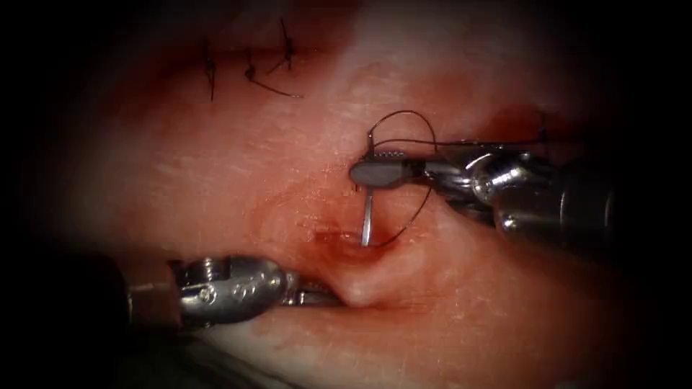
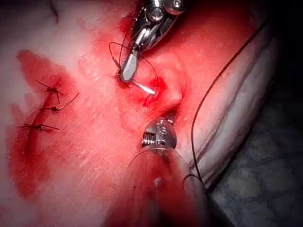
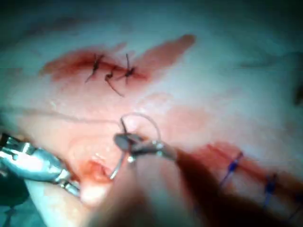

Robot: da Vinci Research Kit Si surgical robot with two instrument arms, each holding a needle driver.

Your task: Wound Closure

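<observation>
A: Near the middle of the endoscope frame, the right claw (image 1: pixel 375 173) comes in from the right edge with its jaws closed on the needle (image 1: pixel 367 220). It holds the needle near its upper end.

B: And the needle itself?

A: It runs down from the claw to the tissue (image 1: pixel 216 173), and its lower end meets the wet red spot (image 1: pixel 339 241) at the cut just below centre. I can't tell how deep it sits.

B: What about the thread?

A: Dark thread (image 1: pixel 422 126) loops above the right claw and curves back down its right side toward the needle's lower end. In the left wrist view another long strand (image 2: pixel 208 99) runs over the pale edge of the tissue.

B: The left claw?

A: The left claw (image 1: pixel 317 295) lies at lower left of the endoscope frame, pointing right. Its tip is pressed in under a raised fold of tissue (image 1: pixel 364 288) just below the needle. The fold hides the jaws, so I can't tell whether they grip anything.

B: Anything else on the tissue?

A: Three finished stitches (image 1: pixel 249 68) with short cut ends sit at upper left of the endoscope frame, well apart from both claws. The right wrist view also shows blue stitches (image 3: pixel 234 165) on a second red line.
</observation>
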